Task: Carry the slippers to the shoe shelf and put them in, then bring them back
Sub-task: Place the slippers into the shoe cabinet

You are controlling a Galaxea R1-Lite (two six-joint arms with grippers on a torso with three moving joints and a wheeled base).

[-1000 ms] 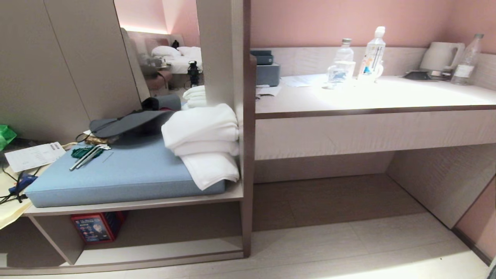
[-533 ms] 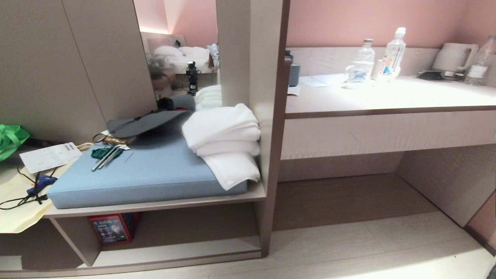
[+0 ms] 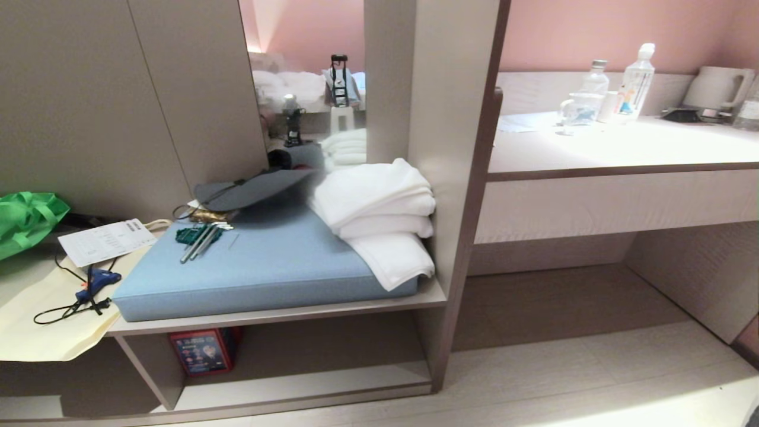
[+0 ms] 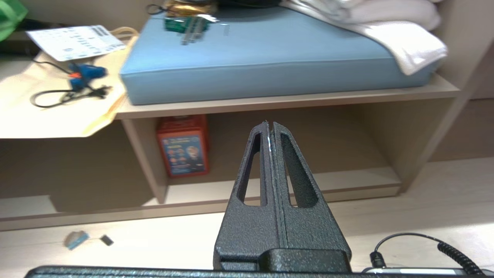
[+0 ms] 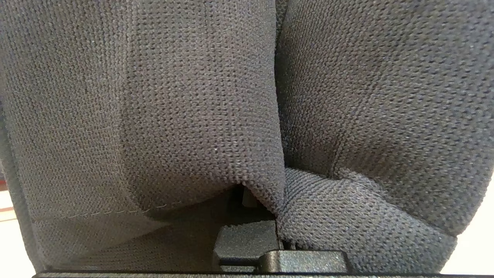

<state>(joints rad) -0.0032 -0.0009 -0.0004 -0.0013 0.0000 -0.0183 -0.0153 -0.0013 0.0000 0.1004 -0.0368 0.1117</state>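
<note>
Closed left claw (image 4: 270, 124) faces the shoe shelf (image 4: 285, 102).

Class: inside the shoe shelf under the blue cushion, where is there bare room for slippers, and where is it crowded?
Inside the shoe shelf, the floor is bare from the red box at its left end across to the right side panel. The crowded part is the cushion above, holding folded towels, a hat and tools.

Two slippers (image 5: 193, 116), it seems; one shoe shelf (image 3: 296, 379); one cushion (image 3: 267, 267); three bottles (image 3: 637, 77).
</note>
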